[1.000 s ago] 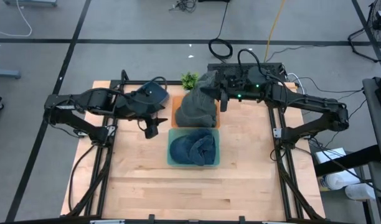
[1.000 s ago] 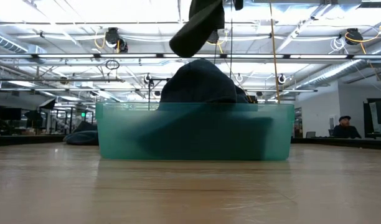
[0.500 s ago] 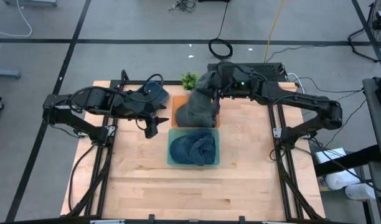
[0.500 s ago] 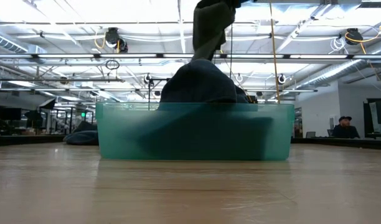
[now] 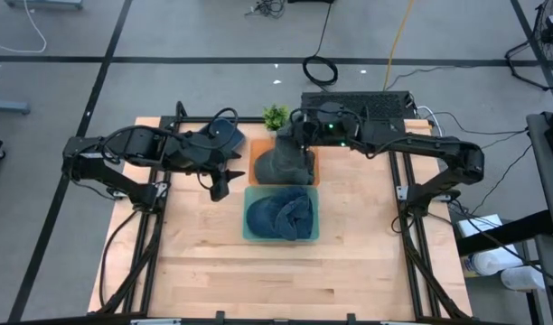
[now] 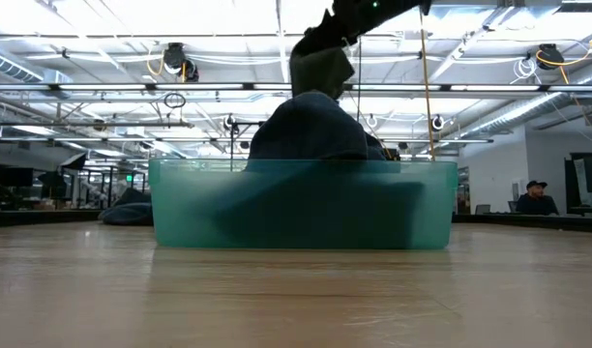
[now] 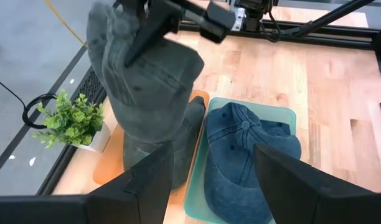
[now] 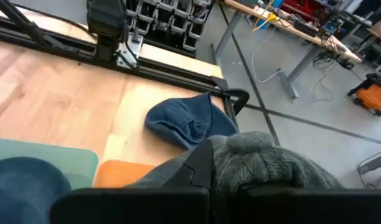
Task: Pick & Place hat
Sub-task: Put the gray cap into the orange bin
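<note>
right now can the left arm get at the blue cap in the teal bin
Probably yes. The left gripper hangs open just beside the teal bin, and the blue cap lies uncovered in it. The right gripper holds the grey hat over the orange tray behind the bin, not above the cap.

The right pincer (image 5: 296, 137) reaches in from the back right with its arm stretched long, fingers clamped tight on grey cloth. The left pincer (image 5: 220, 187) hangs to its left, arm folded, fingers (image 7: 144, 186) parted and slanting toward the bins.
</note>
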Available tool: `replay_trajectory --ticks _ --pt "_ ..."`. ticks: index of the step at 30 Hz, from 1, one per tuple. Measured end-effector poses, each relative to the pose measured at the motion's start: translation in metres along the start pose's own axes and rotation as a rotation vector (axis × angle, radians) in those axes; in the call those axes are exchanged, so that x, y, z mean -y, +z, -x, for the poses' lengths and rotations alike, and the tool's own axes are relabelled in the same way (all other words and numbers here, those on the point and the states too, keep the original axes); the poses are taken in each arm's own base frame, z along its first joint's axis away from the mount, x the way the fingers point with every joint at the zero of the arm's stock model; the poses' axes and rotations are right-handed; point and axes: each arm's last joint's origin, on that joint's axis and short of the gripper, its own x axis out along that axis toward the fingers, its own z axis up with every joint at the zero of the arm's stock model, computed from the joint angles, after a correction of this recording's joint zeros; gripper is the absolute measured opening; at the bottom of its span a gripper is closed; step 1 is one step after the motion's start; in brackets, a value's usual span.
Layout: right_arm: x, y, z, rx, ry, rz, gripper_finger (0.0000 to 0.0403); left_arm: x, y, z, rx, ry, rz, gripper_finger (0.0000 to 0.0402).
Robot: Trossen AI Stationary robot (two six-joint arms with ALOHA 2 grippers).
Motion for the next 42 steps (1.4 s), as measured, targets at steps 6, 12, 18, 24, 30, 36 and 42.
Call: replay_trajectory --ticks 6,12,18,24,30,36,42 --pt "-0.007 -0.008 -0.017 -0.029 0.028 -0.004 0.0 0.0 0.0 0.0 0.0 0.001 0.0 0.023" --pt "-0.008 -0.015 -0.037 -0.013 0.021 -0.007 0.0 0.0 0.0 0.0 0.0 0.001 0.0 0.023" --pt "-0.017 -0.021 -0.064 -0.025 0.05 -0.014 0.0 0.0 0.0 0.0 0.0 0.001 0.001 0.023" --pt "-0.019 -0.038 -0.078 -0.11 0.067 -0.035 0.0 0.0 -0.001 0.0 -0.008 0.002 -0.001 0.023" --pt "-0.015 -0.046 -0.075 -0.201 0.04 -0.037 0.0 0.0 -0.001 0.0 -0.009 0.002 -0.002 0.023" --pt "-0.015 -0.065 -0.072 -0.322 0.069 -0.053 0.0 0.0 -0.001 0.0 -0.009 0.003 -0.005 0.023" --pt "-0.03 -0.1 -0.072 -0.427 0.104 -0.086 0.0 0.0 -0.001 0.0 -0.006 0.002 -0.007 0.023"
